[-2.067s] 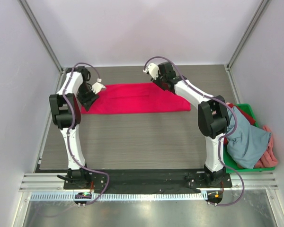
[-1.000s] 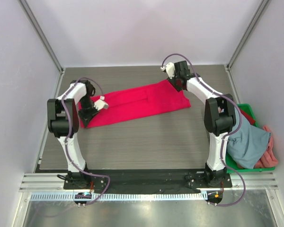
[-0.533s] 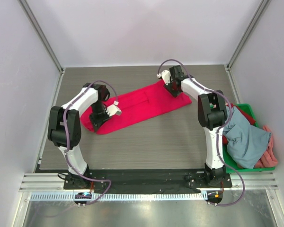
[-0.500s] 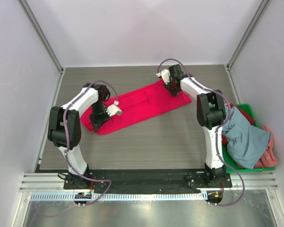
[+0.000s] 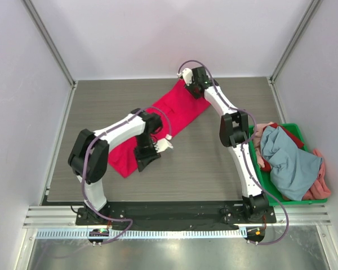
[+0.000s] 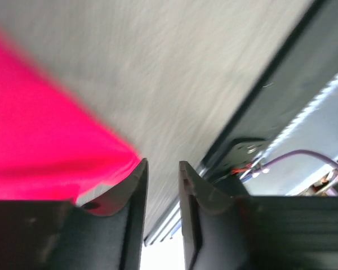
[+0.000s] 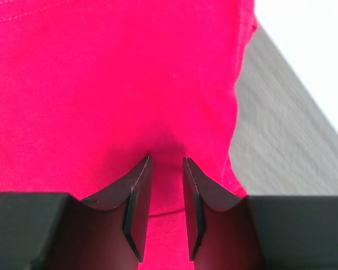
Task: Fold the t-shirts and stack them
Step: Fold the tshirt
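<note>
Presently, crimson t-shirt (image 5: 177, 112) runs diagonally, near-left to far-right; right gripper (image 7: 166, 160) parted over it, left gripper (image 6: 161, 164) parted, empty; table (image 5: 101, 101) flanks both long edges.

fig. plain crimson t-shirt (image 5: 177, 112) on my worktop (image 5: 101, 107), grey with fine wood-grain streaks. green crate (image 5: 293, 201) with a grey-blue t-shirt (image 5: 293, 163), a salmon-pink t-shirt (image 5: 322, 183) and a red t-shirt (image 5: 284, 129). my arms (image 5: 121, 128) are white with black joints. my left tool (image 6: 160, 169) and right tool (image 7: 164, 163) have black fingers.
</note>
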